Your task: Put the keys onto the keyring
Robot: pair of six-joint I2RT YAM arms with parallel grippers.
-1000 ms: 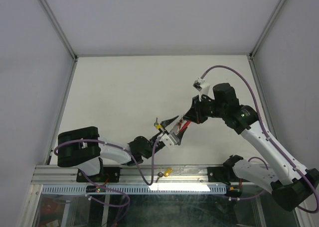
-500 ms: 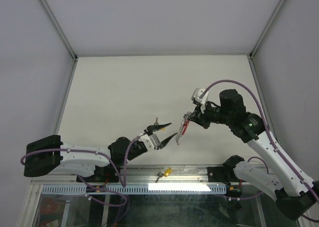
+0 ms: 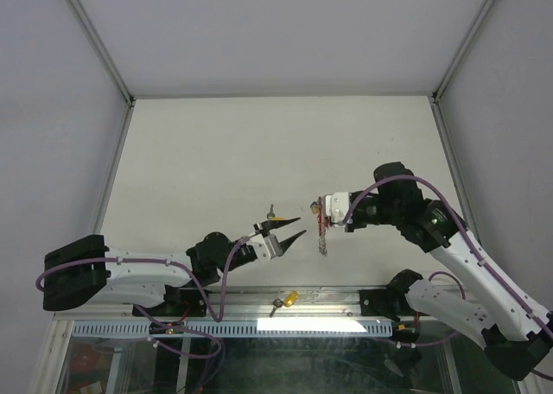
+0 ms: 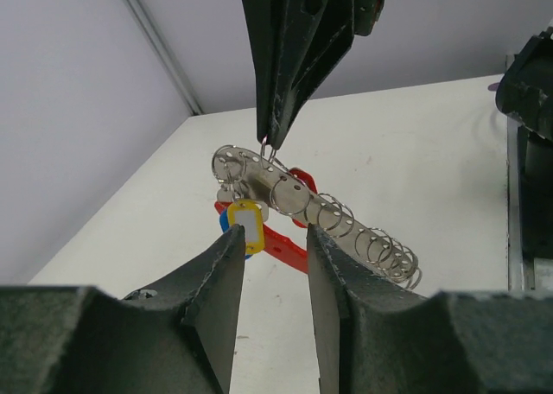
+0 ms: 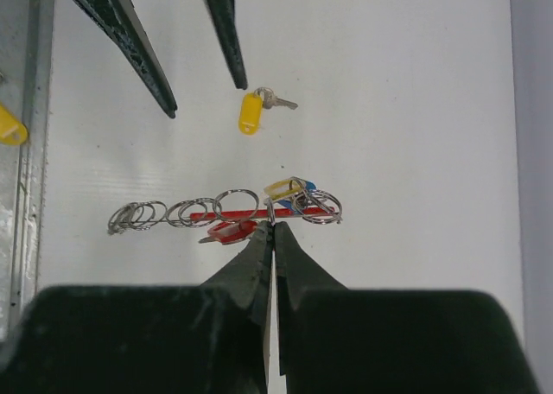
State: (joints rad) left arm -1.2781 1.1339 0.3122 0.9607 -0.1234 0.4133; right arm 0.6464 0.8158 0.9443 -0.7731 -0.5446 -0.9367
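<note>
Right wrist view: keyring [image 5: 220, 212] hangs clear of the table [image 5: 415, 83]. One of its metal rings is pinched in the right gripper [image 5: 273, 227], jaws fully closed on it. Tagged keys [image 5: 289, 189] in yellow, blue and red already sit on it beside the pinch.

A loose yellow-tagged key [image 5: 251, 111] lies on the table near the left gripper [image 5: 207, 98]. A second yellow tag [image 3: 291, 297] sits at the near rail [image 3: 346, 301].

Changed in the last second:
- Both grippers were bunched at the keyring. The left has now backed off and stands apart from it.
- Left jaws have narrowed to a small gap and hold nothing.
- The ring row now sticks out toward the near rail.

Judgement: one threading step looks finished, loose keys remain, and the table key is likely next.
</note>
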